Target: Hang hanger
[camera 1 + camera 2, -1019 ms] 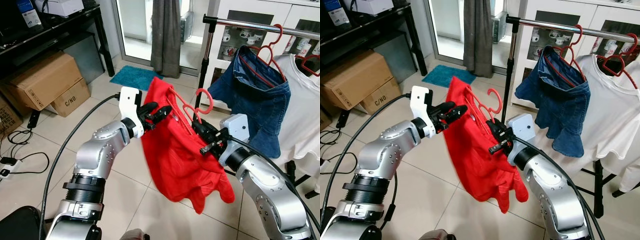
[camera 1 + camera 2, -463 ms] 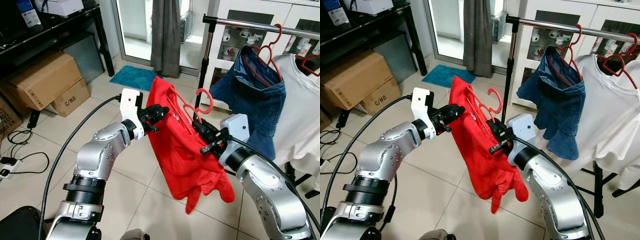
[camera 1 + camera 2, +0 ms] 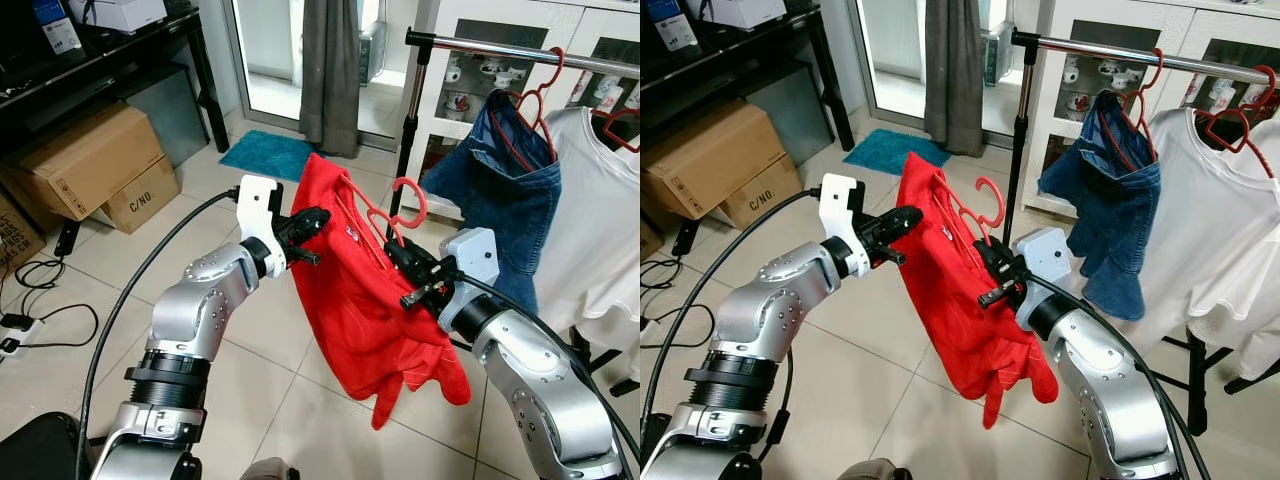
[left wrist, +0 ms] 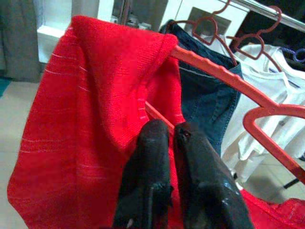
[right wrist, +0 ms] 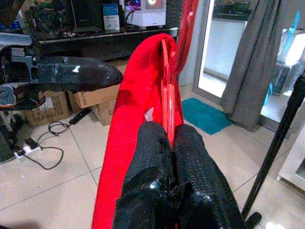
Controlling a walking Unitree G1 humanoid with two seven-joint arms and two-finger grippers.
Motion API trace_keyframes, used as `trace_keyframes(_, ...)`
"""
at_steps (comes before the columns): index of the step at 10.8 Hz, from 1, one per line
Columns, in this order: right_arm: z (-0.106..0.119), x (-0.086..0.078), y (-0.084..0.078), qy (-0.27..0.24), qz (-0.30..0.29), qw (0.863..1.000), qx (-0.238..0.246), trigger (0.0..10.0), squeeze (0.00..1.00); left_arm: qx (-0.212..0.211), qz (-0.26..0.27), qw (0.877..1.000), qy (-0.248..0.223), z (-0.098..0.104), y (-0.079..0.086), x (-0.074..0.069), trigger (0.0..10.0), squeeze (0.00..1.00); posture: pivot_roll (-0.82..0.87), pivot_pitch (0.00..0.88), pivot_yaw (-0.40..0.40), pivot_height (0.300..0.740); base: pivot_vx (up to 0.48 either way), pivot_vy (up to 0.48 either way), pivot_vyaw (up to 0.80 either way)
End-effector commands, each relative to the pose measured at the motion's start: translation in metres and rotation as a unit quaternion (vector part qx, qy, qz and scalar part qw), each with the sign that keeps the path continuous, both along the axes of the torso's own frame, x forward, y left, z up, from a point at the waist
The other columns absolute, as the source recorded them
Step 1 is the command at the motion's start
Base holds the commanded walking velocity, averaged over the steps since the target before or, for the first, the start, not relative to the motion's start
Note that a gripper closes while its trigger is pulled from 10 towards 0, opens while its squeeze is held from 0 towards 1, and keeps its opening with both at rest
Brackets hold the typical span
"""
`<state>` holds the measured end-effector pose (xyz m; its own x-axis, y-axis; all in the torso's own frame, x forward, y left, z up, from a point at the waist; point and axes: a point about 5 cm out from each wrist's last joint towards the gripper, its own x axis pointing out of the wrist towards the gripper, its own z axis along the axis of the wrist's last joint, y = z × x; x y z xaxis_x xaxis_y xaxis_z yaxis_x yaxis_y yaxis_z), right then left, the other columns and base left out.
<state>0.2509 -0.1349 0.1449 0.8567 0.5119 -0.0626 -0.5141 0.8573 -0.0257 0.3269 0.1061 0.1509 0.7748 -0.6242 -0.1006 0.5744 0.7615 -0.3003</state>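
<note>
A red garment [image 3: 360, 300] hangs on a red hanger [image 3: 408, 200] in mid-air between my two arms. My right gripper [image 3: 398, 275] is shut on the hanger just below its hook; the right wrist view shows the red bar pinched between the fingers [image 5: 157, 143]. My left gripper [image 3: 318, 216] is shut, its tips resting against the cloth at the hanger's left shoulder, with nothing seen between the fingers [image 4: 152, 143]. Behind, up and to the right, runs the chrome clothes rail [image 3: 520, 50].
On the rail hang a denim garment [image 3: 510, 170] on a red hanger and a white shirt [image 3: 600, 220]. The rail's black post [image 3: 408, 130] stands just behind the hook. Cardboard boxes [image 3: 90, 160], a black shelf [image 3: 110, 60], floor cables [image 3: 40, 300] and a blue mat [image 3: 265, 155] lie left.
The left gripper let go of the bunched cloth and its fingers closed. The red garment hangs much as before. The denim garment swung to the left.
</note>
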Motion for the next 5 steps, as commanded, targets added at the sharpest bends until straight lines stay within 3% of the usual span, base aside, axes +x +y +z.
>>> trace_keyframes(1, 0.008, 0.0, 0.0, -0.022, 0.001, 1.0, 0.007, 0.0, 0.0, 0.005, 0.025, 1.0, -0.001, -0.001, 0.009, 0.002, 0.0, 0.0, 0.08, 0.0, 0.078, 0.74, 0.0, 0.0, 0.0)
trace_keyframes(3, 0.006, 0.002, -0.001, -0.018, -0.004, 1.0, 0.0, 0.0, 0.0, 0.013, 0.062, 0.998, -0.021, 0.003, 0.02, 0.007, 0.0, 0.0, 0.08, 0.0, 0.072, 0.74, 0.0, 0.0, 0.0)
trace_keyframes(5, 0.004, 0.003, -0.004, -0.014, -0.013, 1.0, -0.002, 0.0, 0.0, -0.021, 0.091, 0.994, -0.058, 0.016, 0.027, 0.009, 0.0, 0.0, 0.09, 0.0, 0.07, 0.74, 0.0, 0.0, 0.0)
